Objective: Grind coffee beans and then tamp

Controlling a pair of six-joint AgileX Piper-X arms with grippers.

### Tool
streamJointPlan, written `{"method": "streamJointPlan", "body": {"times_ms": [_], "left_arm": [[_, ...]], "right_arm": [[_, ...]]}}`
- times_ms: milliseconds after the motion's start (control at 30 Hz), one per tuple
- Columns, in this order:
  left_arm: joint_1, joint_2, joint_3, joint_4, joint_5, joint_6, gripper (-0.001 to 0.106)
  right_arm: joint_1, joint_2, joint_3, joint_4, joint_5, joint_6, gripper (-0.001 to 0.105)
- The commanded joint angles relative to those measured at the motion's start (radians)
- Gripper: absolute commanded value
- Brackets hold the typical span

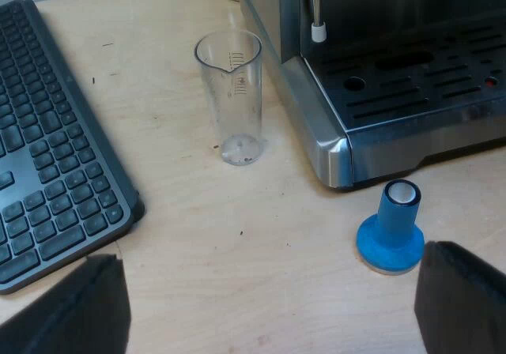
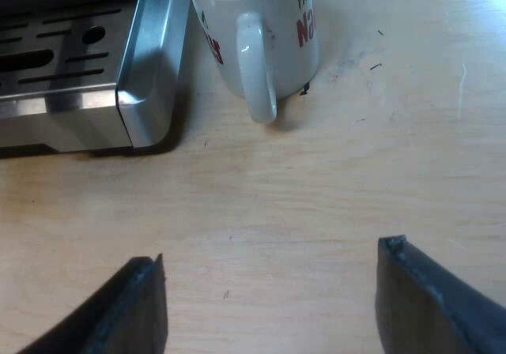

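Left claw [image 1: 269,314] wide, empty | right claw [image 2: 273,299] wide, empty, near mug [image 2: 253,30] | blue tamper [image 1: 391,231] stands upright on counter [image 1: 198,259] ahead of left claw, just beside espresso machine [image 1: 332,125] corner | left arm nearer

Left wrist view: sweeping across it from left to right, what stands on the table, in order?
keyboard → measuring glass → blue tamper. The espresso machine spans behind the last two, so it has no clear slot.

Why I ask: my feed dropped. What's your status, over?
Left hand open, empty, near blue tamper. Right hand open, empty, near mug. Measuring glass stands by machine, keyboard alongside.
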Motion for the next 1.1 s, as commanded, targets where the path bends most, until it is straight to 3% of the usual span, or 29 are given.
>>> {"method": "streamJointPlan", "body": {"times_ms": [33, 467, 833, 1000, 1100], "left_arm": [[0.000, -0.039, -0.004, -0.011, -0.004, -0.006, 0.079], [-0.024, -0.019, -0.020, -0.011, -0.004, -0.011, 0.079], [-0.084, 0.113, -0.109, -0.045, 0.002, -0.013, 0.079], [-0.135, 0.159, -0.124, -0.073, 0.024, -0.038, 0.079], [-0.177, 0.188, -0.124, -0.106, 0.075, -0.068, 0.079]], "right_arm": [[-0.002, -0.039, -0.006, -0.007, -0.001, -0.009, 0.058], [-0.002, -0.009, -0.038, 0.002, -0.001, -0.009, 0.058], [0.001, 0.170, -0.217, 0.018, -0.055, -0.009, 0.058], [0.032, 0.222, -0.289, 0.018, -0.072, -0.005, 0.058], [0.066, 0.258, -0.335, 0.018, -0.072, -0.007, 0.058]]}}
